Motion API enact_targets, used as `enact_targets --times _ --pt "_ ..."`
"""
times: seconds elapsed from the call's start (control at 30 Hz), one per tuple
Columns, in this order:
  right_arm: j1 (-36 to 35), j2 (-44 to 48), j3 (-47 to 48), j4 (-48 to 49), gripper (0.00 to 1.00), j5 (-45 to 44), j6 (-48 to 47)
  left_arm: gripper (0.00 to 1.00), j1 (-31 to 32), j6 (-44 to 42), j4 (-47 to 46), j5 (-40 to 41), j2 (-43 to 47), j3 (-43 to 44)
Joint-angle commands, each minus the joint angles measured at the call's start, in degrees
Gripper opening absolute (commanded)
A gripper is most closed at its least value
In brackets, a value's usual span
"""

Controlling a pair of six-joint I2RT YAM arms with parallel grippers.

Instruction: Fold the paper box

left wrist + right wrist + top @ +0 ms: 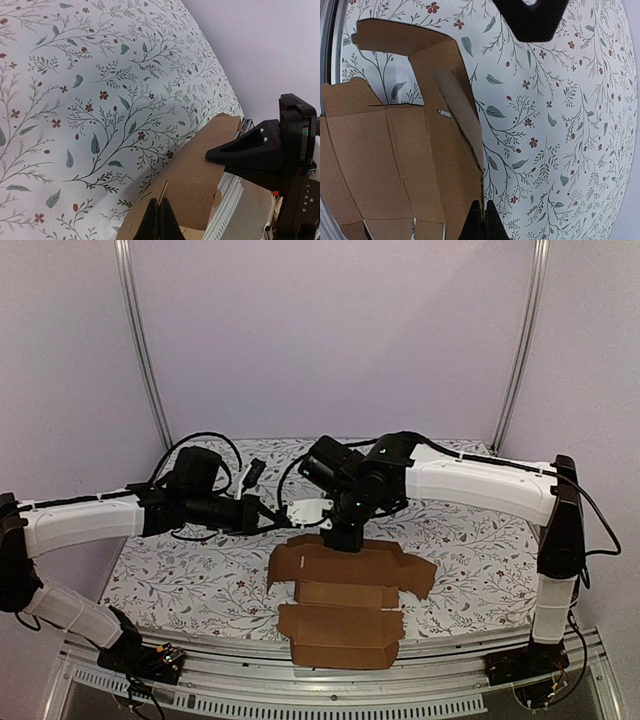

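On the flowered counter (180,570), the right gripper (482,212) pinches the paper box (345,605) by its raised flap. The left gripper (159,215), pressed together, hovers close beside.

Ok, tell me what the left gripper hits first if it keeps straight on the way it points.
Probably the paper box: its brown panel lies right ahead of the left gripper, before the floral table cover. Whether they already touch is unclear.

Plain brown paper box (345,615), a die-cut cardboard sheet, partly folded, at the near middle of the floral surface (200,570). Its far panel tilts up; creased panels and side flaps lie flat toward the near edge.
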State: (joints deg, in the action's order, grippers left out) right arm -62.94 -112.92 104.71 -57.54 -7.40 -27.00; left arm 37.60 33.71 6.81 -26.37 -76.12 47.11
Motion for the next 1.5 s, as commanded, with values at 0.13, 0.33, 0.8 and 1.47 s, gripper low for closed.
enact_targets --times 0.13,0.33,0.8,1.47 --pt "-0.15 -2.17 1.03 2.53 0.0 -2.9 2.75 0.0 1.91 0.53 -3.39 -4.87 -2.38 0.76" --pt "-0.11 -2.17 0.32 4.33 0.0 -4.32 4.6 0.0 2.72 0.44 -3.25 -5.15 -3.01 0.74" --pt "-0.11 2.1 -6.47 13.57 0.0 -4.21 10.19 0.0 5.21 1.18 -3.71 -4.54 -4.99 1.3" --pt "-0.4 9.78 -19.95 28.49 0.0 -1.46 20.19 0.0 6.73 3.37 -3.52 0.99 -5.9 1.32"
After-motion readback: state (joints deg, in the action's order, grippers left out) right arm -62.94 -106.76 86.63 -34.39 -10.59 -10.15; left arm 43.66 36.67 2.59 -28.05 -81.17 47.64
